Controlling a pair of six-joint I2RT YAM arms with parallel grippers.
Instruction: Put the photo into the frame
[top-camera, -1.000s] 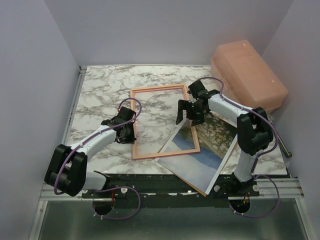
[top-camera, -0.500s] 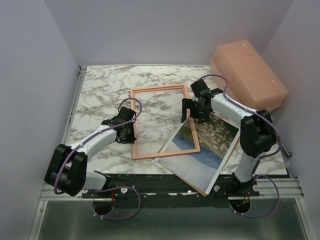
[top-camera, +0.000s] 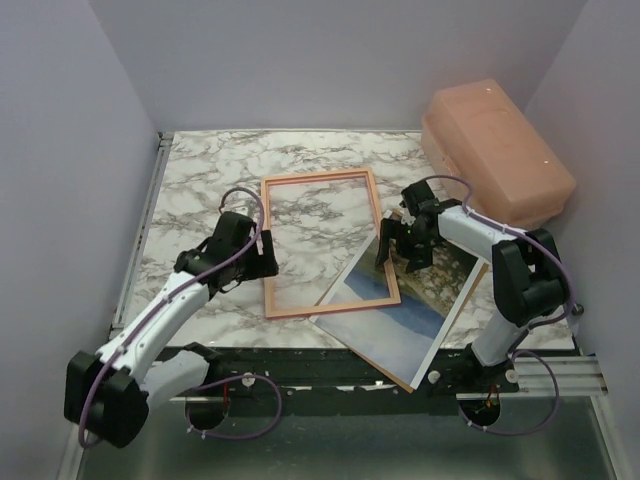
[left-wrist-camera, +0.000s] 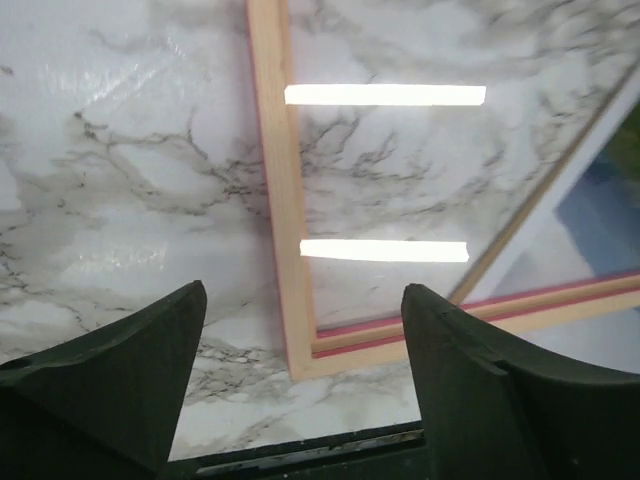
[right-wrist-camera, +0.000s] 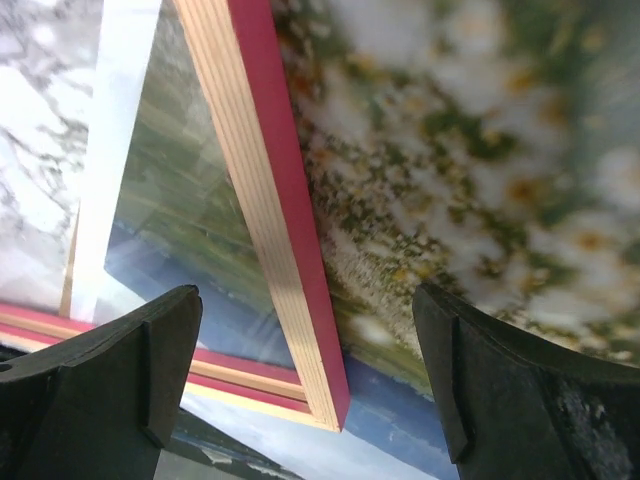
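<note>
The frame (top-camera: 316, 178) lies flat on the marble table (top-camera: 200, 180) with its orange-tan back up. Its near right corner rests on the photo (top-camera: 400, 322), which lies picture side up and askew at the front right. My left gripper (top-camera: 262, 262) is open just above the frame's left rail. In the left wrist view that rail (left-wrist-camera: 272, 170) runs between the spread fingers of the left gripper (left-wrist-camera: 302, 300). My right gripper (top-camera: 400, 254) is open over the frame's right rail. In the right wrist view the right gripper (right-wrist-camera: 308, 300) straddles the pink-edged rail (right-wrist-camera: 262, 200) above the flowery photo (right-wrist-camera: 480, 150).
A large pink plastic box (top-camera: 495, 150) stands at the back right, close behind the right arm. A black rail (top-camera: 330, 365) runs along the table's near edge, and the photo's near corner overhangs it. Lilac walls close in the sides and the back.
My left jaws have opened off the frame's left rail and that arm has lifted straight up. My right gripper has moved right and nearer, still open.
</note>
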